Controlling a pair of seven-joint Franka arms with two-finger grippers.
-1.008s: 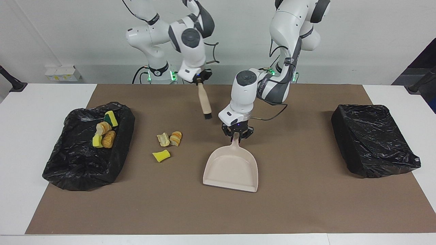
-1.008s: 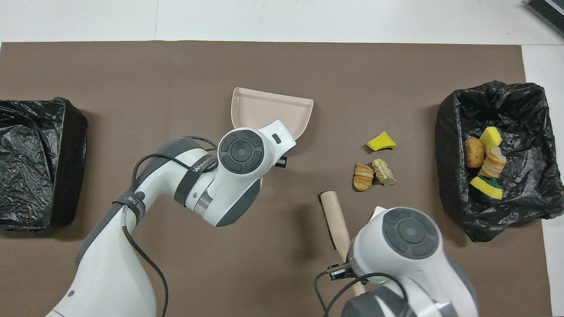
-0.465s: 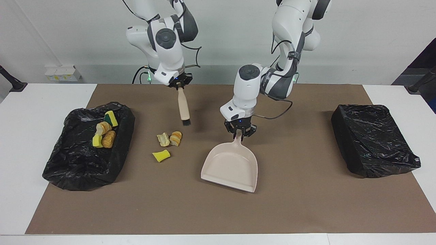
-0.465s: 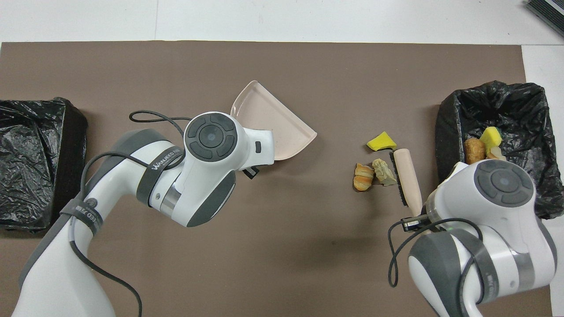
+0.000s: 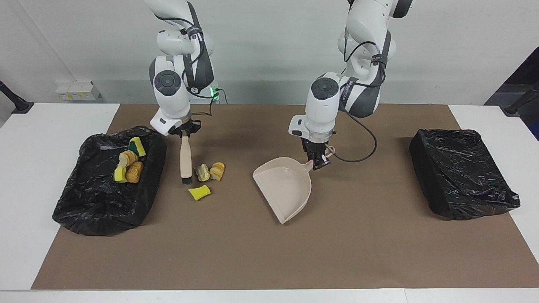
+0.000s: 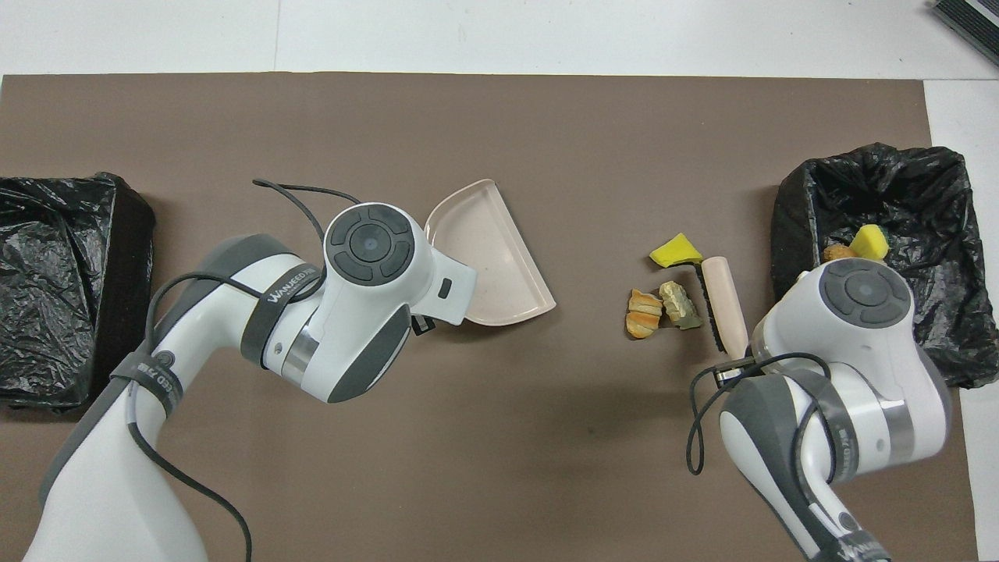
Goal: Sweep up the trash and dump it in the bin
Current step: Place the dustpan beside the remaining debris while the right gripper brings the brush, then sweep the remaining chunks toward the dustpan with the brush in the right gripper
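Three bits of trash lie on the brown mat: a yellow sponge chunk (image 5: pixel 199 192) (image 6: pixel 675 251) and two bread pieces (image 5: pixel 217 171) (image 6: pixel 645 314). My right gripper (image 5: pixel 182 132) is shut on the handle of a wooden brush (image 5: pixel 184 158) (image 6: pixel 722 304). The brush hangs bristles down between that trash and the black-lined bin (image 5: pixel 76 210) (image 6: pixel 921 172). Several more bits (image 5: pixel 128 164) lie inside the bin. My left gripper (image 5: pixel 316 162) is shut on the handle of the beige dustpan (image 5: pixel 284 189) (image 6: pixel 488 257). The pan's open mouth faces the trash, a short gap away.
A second black-lined bin (image 5: pixel 459 172) (image 6: pixel 62 289) stands at the left arm's end of the table. The brown mat (image 5: pixel 269 261) covers most of the white table. A cable loops from the left wrist above the mat.
The right arm carried the brush toward its own end of the table and lowered it beside the bread pieces. The left gripper turned the dustpan so that its mouth faces the trash.
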